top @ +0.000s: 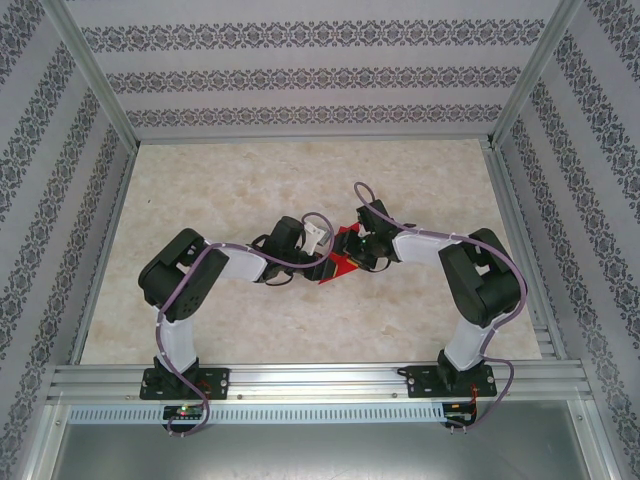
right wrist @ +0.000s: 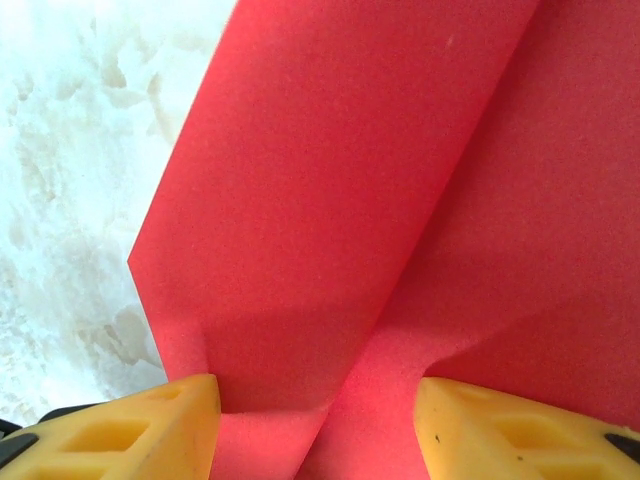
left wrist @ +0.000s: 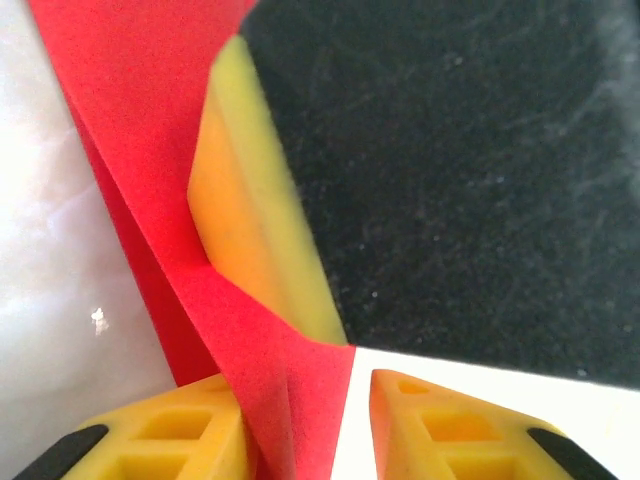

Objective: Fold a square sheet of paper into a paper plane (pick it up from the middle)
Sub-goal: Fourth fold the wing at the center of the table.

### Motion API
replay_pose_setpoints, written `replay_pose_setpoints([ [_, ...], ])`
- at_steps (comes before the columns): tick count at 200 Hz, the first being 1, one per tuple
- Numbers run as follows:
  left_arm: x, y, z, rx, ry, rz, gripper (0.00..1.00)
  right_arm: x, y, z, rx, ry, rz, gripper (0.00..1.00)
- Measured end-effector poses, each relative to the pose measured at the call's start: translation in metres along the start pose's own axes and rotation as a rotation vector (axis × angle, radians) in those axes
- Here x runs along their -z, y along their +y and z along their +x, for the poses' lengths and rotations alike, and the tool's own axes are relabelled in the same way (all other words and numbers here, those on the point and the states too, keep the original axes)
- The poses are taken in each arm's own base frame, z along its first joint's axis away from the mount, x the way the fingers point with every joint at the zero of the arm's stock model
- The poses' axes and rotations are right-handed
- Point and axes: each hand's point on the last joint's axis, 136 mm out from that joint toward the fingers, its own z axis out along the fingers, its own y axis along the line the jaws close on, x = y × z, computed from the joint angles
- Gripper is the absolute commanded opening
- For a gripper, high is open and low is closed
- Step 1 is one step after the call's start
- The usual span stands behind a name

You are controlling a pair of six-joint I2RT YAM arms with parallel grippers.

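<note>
The red paper (top: 345, 260) lies in the middle of the top view, on the pale stone table (top: 250, 180), right between the two grippers. It is not flat: it is bent, with folds in it, and part of it stands up. In the left wrist view the red paper (left wrist: 130, 120) runs from the upper left down to the bottom middle, and there it goes in between the yellow fingers of the left gripper (left wrist: 300, 385). Those fingers are apart, and a thin bit of white table shows between the paper and the finger on the right of the frame, so this gripper is loose and not pinching. A yellow finger (left wrist: 250, 230) of the other gripper, with its black body behind it, sits against the paper in the middle of that frame. In the right wrist view the red paper (right wrist: 330, 180) covers most of the frame, with a crease going up from the bottom middle. The right gripper (right wrist: 315, 395) has its two yellow fingers spread wide at the bottom corners, with the paper between them, not squeezed. From the top, the left gripper (top: 322, 263) and the right gripper (top: 365, 250) are close together, both touching the paper. Patterned walls (top: 300, 80) stand around the table.
</note>
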Motion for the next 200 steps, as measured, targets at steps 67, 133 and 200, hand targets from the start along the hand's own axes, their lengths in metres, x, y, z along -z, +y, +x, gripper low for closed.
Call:
replay_pose_setpoints([
  [67, 0.036, 0.002, 0.001, 0.097, -0.036, -0.06, 0.26, -0.001, -0.003, -0.003, -0.017, -0.003, 0.061, 0.56],
  [133, 0.04, 0.012, -0.01, 0.221, -0.109, -0.116, 0.23, -0.004, -0.009, -0.003, -0.029, 0.014, 0.12, 0.48],
  [200, 0.029, 0.024, 0.001, 0.323, -0.085, -0.13, 0.23, -0.005, -0.014, -0.002, -0.001, 0.05, 0.186, 0.42],
])
